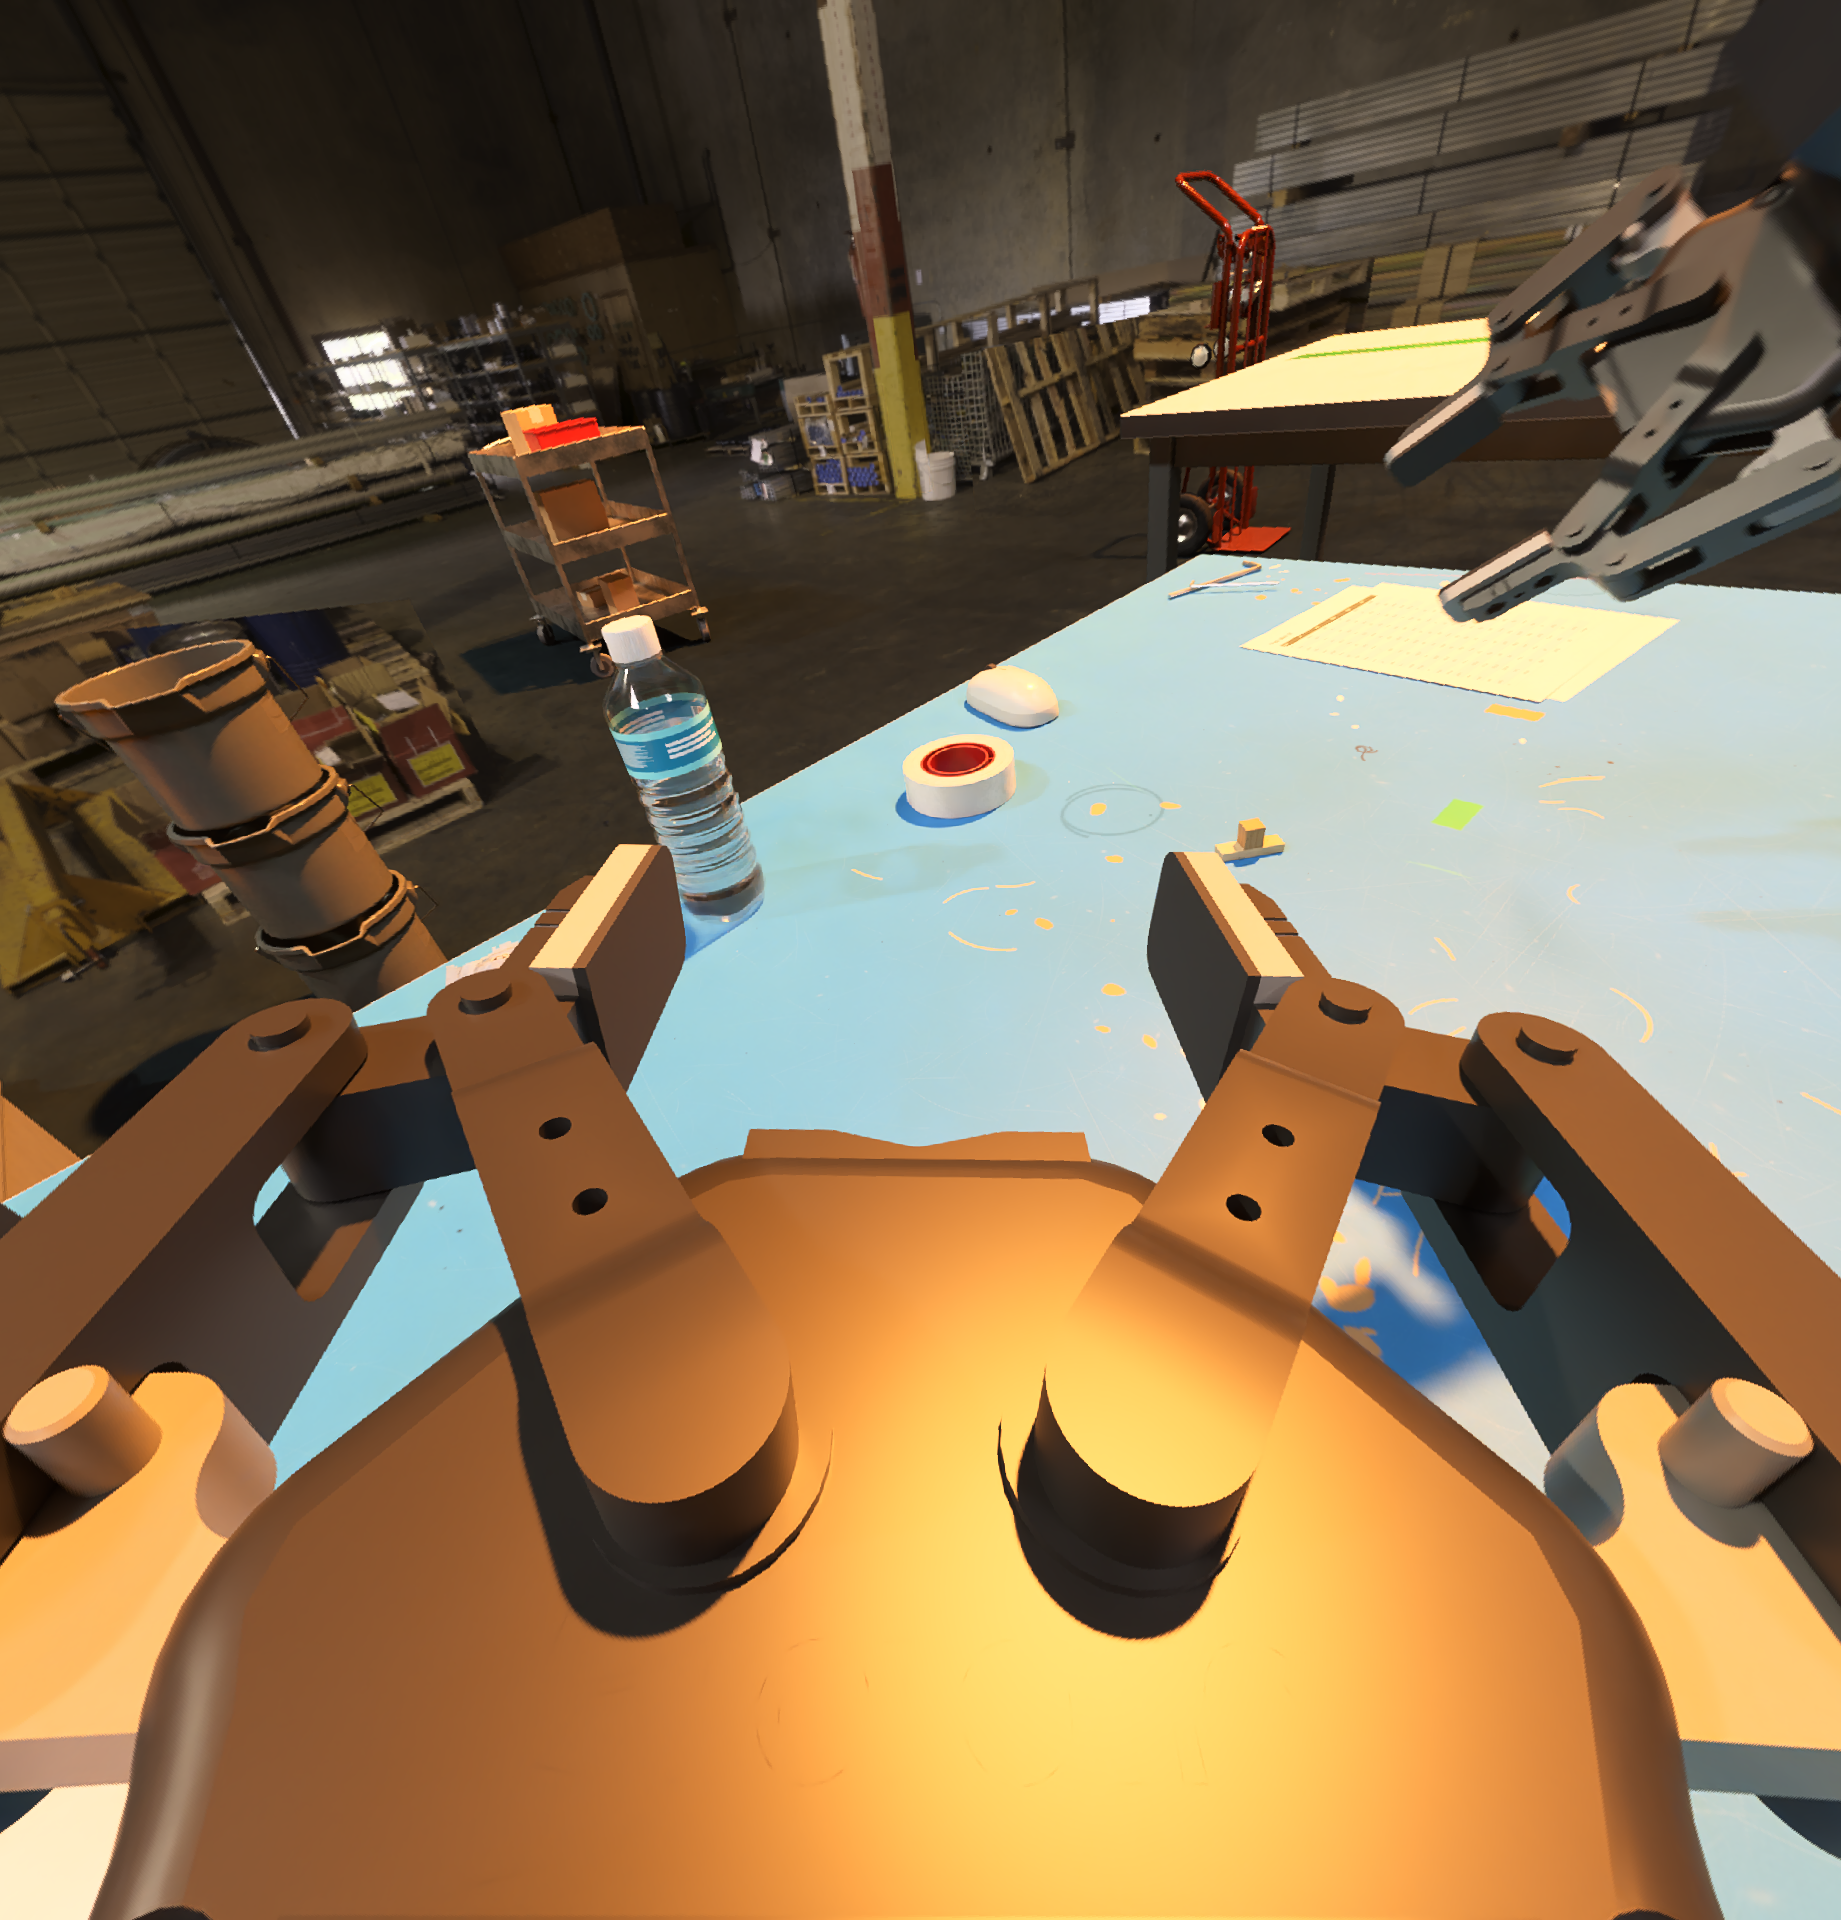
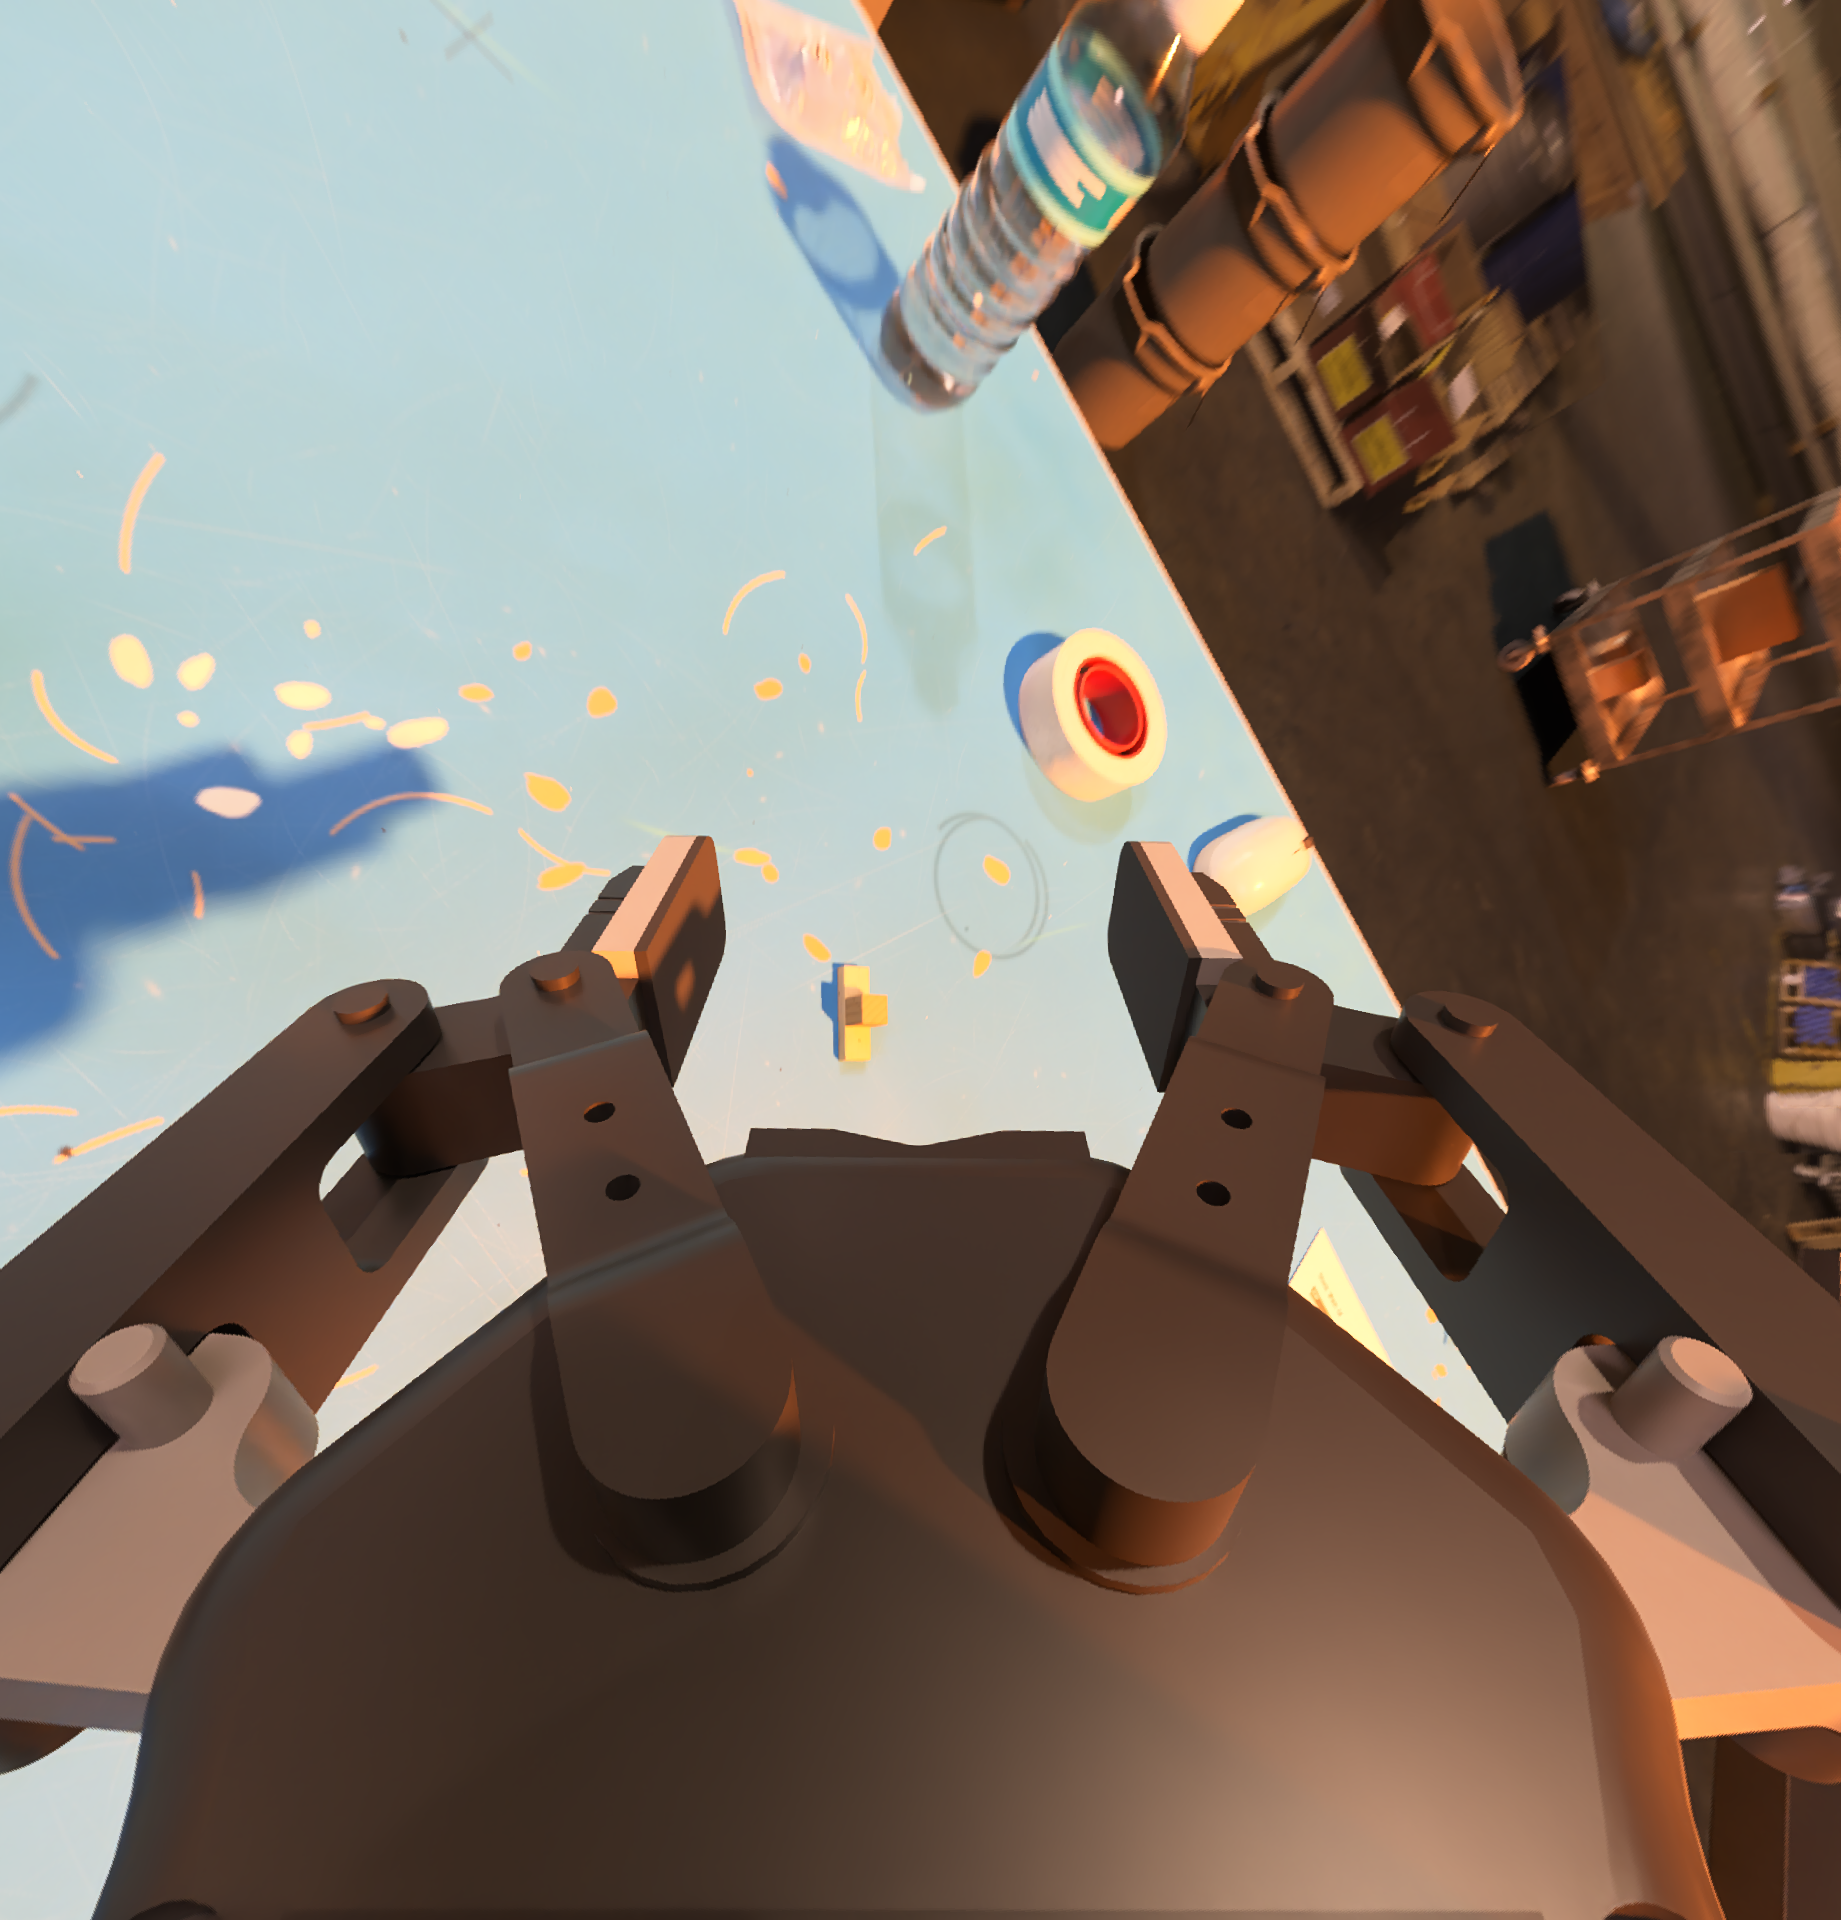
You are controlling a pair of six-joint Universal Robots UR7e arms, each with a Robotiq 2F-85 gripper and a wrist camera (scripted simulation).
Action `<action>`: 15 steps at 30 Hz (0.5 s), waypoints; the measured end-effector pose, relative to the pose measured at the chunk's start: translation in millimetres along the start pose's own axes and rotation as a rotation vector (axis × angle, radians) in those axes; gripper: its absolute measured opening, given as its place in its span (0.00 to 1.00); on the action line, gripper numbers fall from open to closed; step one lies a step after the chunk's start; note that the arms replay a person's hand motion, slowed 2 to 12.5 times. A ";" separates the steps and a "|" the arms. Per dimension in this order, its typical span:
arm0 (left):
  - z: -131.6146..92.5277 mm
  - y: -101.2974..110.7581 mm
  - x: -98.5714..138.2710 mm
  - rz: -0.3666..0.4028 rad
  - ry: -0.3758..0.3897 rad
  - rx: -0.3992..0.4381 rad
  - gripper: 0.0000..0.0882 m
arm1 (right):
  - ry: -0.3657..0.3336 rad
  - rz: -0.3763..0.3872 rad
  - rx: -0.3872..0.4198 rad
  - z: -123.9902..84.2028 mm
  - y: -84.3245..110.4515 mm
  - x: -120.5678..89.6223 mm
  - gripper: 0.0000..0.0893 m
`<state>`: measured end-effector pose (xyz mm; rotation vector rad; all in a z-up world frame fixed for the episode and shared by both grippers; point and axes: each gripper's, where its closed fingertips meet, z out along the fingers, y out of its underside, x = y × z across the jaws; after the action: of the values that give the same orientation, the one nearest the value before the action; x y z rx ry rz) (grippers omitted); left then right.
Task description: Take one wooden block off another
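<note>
A small wooden cube (image 1: pixel 1251 830) sits on top of a flat wooden block (image 1: pixel 1255 849) on the light blue table (image 1: pixel 1518 987). The stack also shows in the right wrist view, with the cube (image 2: pixel 872 1008) on the flat block (image 2: pixel 854 1013). My left gripper (image 1: pixel 916 883) is open and empty above the table, with the stack just beyond its right finger. My right gripper (image 2: pixel 916 883) is open and empty, high above the stack, which lies between its fingers in that view. In the left wrist view the right gripper (image 1: pixel 1487 525) hangs at the upper right.
A water bottle (image 1: pixel 677 769) stands near the table's left edge. A white tape roll with a red core (image 1: pixel 957 774) and a white mouse (image 1: pixel 1015 696) lie beyond it. A sheet of paper (image 1: pixel 1456 639) lies at the far side. The table edge (image 2: pixel 1155 520) drops to a warehouse floor.
</note>
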<state>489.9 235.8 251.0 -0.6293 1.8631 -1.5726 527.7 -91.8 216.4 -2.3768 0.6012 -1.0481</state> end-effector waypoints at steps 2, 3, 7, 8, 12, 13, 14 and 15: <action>-0.1 -0.7 0.7 0.002 0.001 0.001 0.88 | -0.032 0.010 -0.044 12.1 8.2 2.4 0.72; -0.1 -1.1 1.1 0.003 0.002 0.002 0.88 | -0.048 0.014 -0.066 17.9 12.4 3.3 0.71; -0.2 -2.4 2.3 0.008 0.004 0.004 0.88 | -0.117 0.031 -0.161 39.6 30.3 4.6 0.67; -0.3 -2.6 2.7 0.009 0.004 0.005 0.88 | -0.134 0.035 -0.184 44.4 34.7 4.6 0.67; -0.3 -3.3 4.0 0.015 0.006 0.004 0.88 | -0.190 0.050 -0.263 61.7 50.2 4.9 0.62; -0.3 -3.5 4.3 0.016 0.006 0.004 0.88 | -0.202 0.054 -0.280 65.7 53.6 4.8 0.61; -0.3 -3.5 4.6 0.018 0.006 0.004 0.88 | -0.213 0.058 -0.295 69.5 56.8 4.5 0.61; -0.3 -3.6 4.9 0.020 0.006 0.004 0.88 | -0.224 0.061 -0.310 73.2 60.0 4.1 0.61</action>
<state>486.2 231.9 253.9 -0.6032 1.8650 -1.5666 574.2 -124.1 140.4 -2.6745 0.7947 -0.6887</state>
